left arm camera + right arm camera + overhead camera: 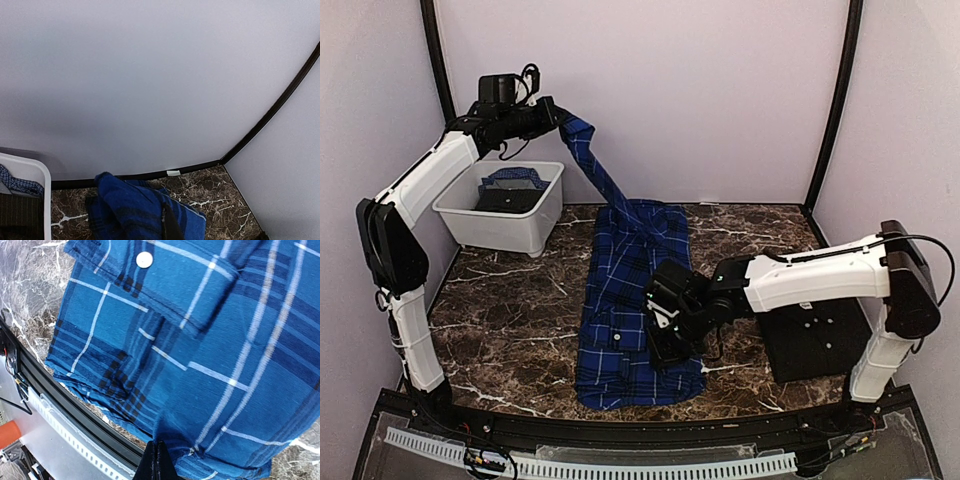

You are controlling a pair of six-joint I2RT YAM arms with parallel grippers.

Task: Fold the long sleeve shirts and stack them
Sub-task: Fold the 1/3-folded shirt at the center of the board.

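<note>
The blue plaid shirt lies lengthwise on the middle of the marble table. One sleeve is stretched up and to the left. My left gripper is raised high near the back wall and is shut on the end of that sleeve; the sleeve shows as bunched blue cloth in the left wrist view. My right gripper is low over the shirt's near right part, its fingers shut just above the plaid cloth. The folded black shirt lies at the right, under the right arm.
A white plastic tub stands at the back left with more dark and plaid cloth inside; its rim shows in the left wrist view. The table's black front rail runs close to the shirt's near hem. Walls enclose the back and sides.
</note>
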